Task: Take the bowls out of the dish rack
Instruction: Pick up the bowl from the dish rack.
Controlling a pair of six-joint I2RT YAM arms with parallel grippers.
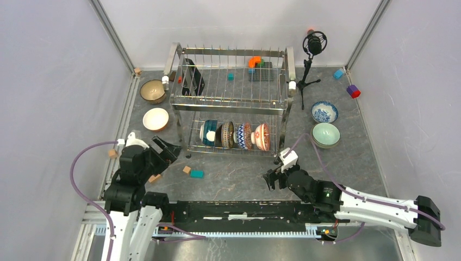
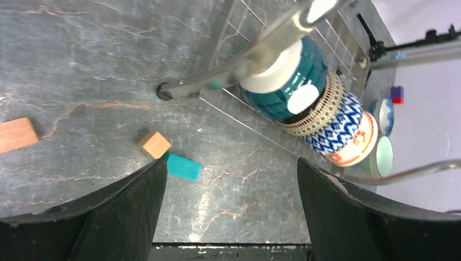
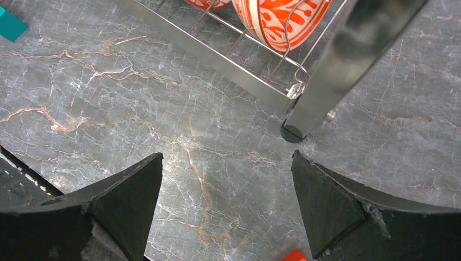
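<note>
Top external: four bowls (image 1: 234,135) on edge in the bottom shelf of the dish rack (image 1: 228,103), four more out on the table (image 1: 234,176), two each side. Left wrist: left gripper (image 2: 229,169) wide apart, nothing held. Right wrist: right gripper (image 3: 227,163) wide apart, nothing held.

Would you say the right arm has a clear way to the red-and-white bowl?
Probably yes: the open right gripper sits before the dish rack's corner, and the red-and-white bowl ends the row there; only the corner leg stands close.
</note>
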